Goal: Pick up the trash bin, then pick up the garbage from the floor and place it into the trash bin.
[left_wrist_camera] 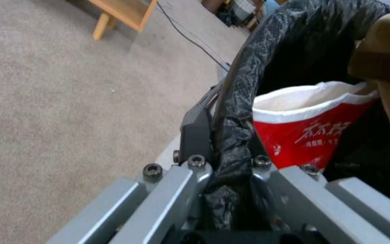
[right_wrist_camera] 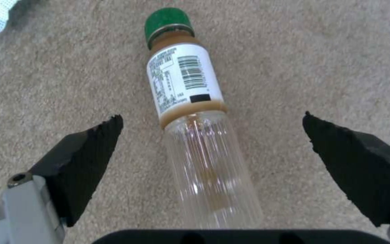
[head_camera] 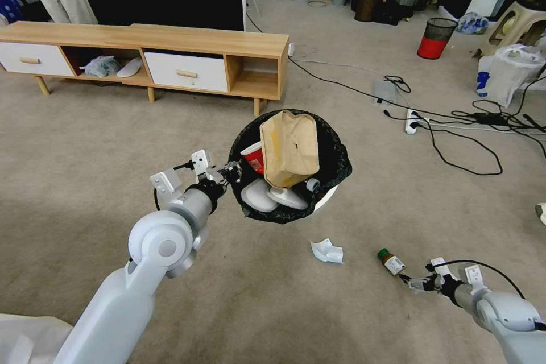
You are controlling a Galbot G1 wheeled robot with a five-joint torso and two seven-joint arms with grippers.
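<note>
Two pieces of garbage lie on the beige carpet: a clear ribbed plastic bottle with a green cap and white label (right_wrist_camera: 190, 112), on its side, and a crumpled white tissue (head_camera: 327, 251) a little to its left. The right gripper (right_wrist_camera: 208, 149) hangs low over the bottle with its black pads (right_wrist_camera: 84, 159) spread wide, holding nothing; the bottle's clear body runs lengthwise between them, cap pointing away from the wrist, apart from both pads.

The left gripper (head_camera: 231, 173) is clamped on the bag-covered rim of the small round white plastic trash bin with its black liner (head_camera: 335, 173), holding it clear of the floor. Inside sit a tall brown paper bag (head_camera: 290, 148), a red-and-white paper cup (left_wrist_camera: 308, 132) and some white items.

Risk, as I judge it — the round bottle may roll or squirt out if the pads close off-centre on the smooth ribbed wall. The bin hangs from one pinch on slippery liner, and the tall bag leaves little room for a drop
</note>
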